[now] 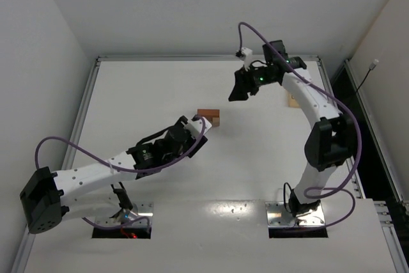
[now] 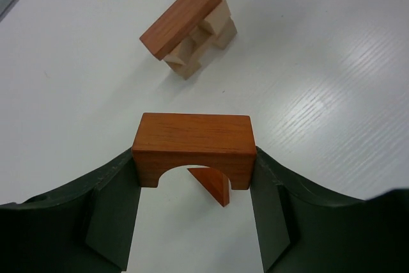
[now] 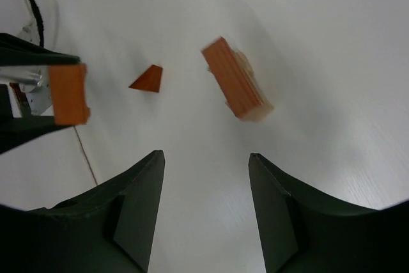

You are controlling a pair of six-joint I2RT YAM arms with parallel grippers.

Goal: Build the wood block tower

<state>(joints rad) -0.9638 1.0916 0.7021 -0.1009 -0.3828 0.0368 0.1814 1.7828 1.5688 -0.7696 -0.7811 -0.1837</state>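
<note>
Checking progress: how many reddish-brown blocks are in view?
3: a bar on the tan blocks, an arch between the left fingers, a triangle on the table nearby. Others may be hidden.

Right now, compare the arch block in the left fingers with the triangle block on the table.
The arch block has a curved cutout and is larger; the triangle block is a wedge. The arch block is clamped between the left fingers; the triangle block lies free on the table. Both are reddish-brown wood.
</note>
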